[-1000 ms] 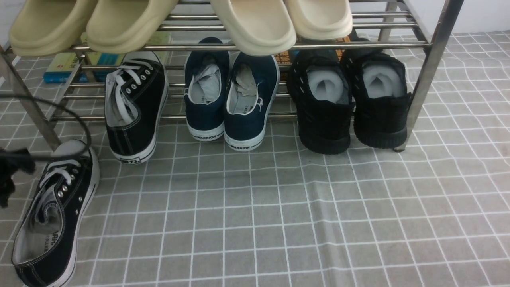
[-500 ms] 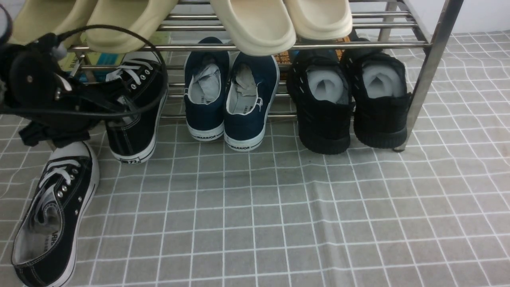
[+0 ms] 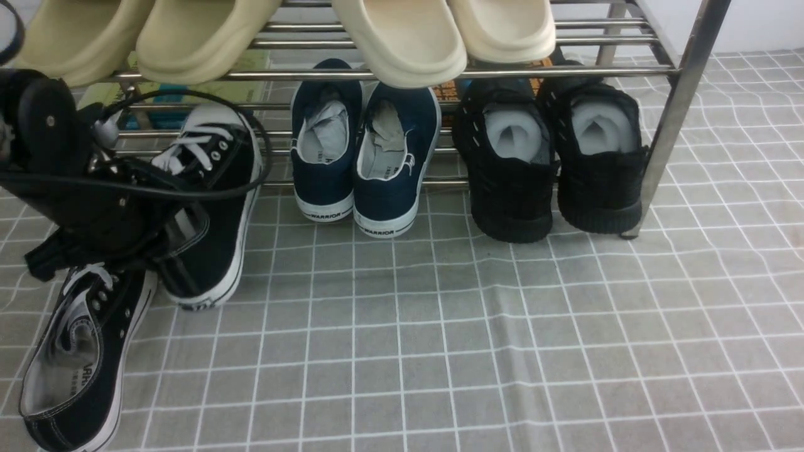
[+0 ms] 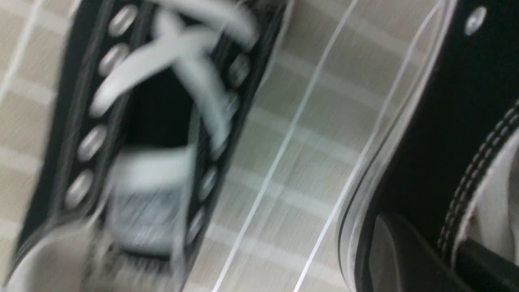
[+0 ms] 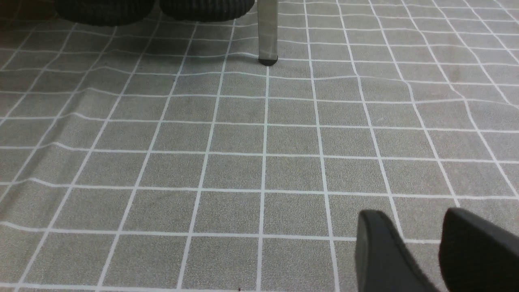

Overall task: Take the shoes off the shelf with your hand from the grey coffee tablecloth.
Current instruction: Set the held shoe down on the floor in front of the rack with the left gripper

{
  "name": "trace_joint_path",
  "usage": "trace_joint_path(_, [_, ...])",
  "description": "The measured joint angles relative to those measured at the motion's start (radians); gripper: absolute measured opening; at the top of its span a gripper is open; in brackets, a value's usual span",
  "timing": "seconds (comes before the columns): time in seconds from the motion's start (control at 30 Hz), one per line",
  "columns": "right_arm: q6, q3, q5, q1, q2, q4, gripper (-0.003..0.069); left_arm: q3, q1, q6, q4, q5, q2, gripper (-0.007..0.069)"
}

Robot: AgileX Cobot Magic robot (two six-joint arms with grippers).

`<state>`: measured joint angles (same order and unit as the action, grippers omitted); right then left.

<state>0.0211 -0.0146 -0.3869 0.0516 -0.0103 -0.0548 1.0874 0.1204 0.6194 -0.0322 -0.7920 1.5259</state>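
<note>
Front view. Grey coffee tablecloth (image 3: 477, 326) underfoot, white grid, creased in front of the shelf (image 3: 675, 113); pale wall behind the shelf. Beige slippers (image 3: 402, 37) on the shelf's top tier. Navy pair (image 3: 364, 163) and black knit pair (image 3: 553, 169) on the lower tier, heels out over the cloth. Left hand (image 3: 157, 232) low at the shelf's left end, tilted, black cable (image 3: 251, 176) looped above. Held sneaker (image 3: 217, 207) in its grip: toe against the shelf's lower rods, heel on the cloth in front. Loose sneaker (image 3: 81, 358) flat on the cloth, in front of the shelf's left leg, off the shelf.

Left wrist view. Blurred. Fingers (image 4: 389, 251) clamped on the held sneaker's side wall, one outside, one inside the collar; grip unclear from the front. Loose sneaker just beside, strip of cloth between, not touching.

Right wrist view. Right gripper (image 5: 425, 247), unseen from the front, low over bare cloth in front of the shelf's right leg. Fingers narrowly apart, nothing between.
</note>
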Motion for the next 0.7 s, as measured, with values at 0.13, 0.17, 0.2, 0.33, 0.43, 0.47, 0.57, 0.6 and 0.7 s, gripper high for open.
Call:
trace_joint_path(0.13, [0.000,0.000,0.000,0.000,0.000,0.000,0.0239,-0.083,0.041,0.022,-0.033,-0.049,-0.052,0.0018])
trace_joint_path(0.17, [0.000,0.000,0.000,0.000,0.000,0.000,0.0239,-0.105,0.054,0.040,-0.040,-0.042,-0.055,0.0018])
trace_joint_path(0.2, [0.000,0.000,0.000,0.000,0.000,0.000,0.0239,-0.118,0.064,0.056,-0.044,-0.034,-0.055,0.0018])
trace_joint_path(0.33, [0.000,0.000,0.000,0.000,0.000,0.000,0.0239,-0.182,0.095,0.129,-0.081,0.009,-0.050,0.0020])
trace_joint_path(0.43, [0.000,0.000,0.000,0.000,0.000,0.000,0.0239,-0.207,0.096,0.181,-0.116,0.022,-0.050,0.0020])
trace_joint_path(0.47, [0.000,0.000,0.000,0.000,0.000,0.000,0.0239,-0.208,0.096,0.183,-0.118,0.022,-0.050,0.0020])
trace_joint_path(0.57, [0.000,0.000,0.000,0.000,0.000,0.000,0.0239,-0.216,0.097,0.195,-0.131,0.017,-0.050,0.0020])
trace_joint_path(0.6, [0.000,0.000,0.000,0.000,0.000,0.000,0.0239,-0.219,0.102,0.197,-0.131,0.010,-0.050,0.0020])
trace_joint_path(0.7, [0.000,0.000,0.000,0.000,0.000,0.000,0.0239,-0.225,0.116,0.202,-0.131,0.007,-0.050,0.0020])
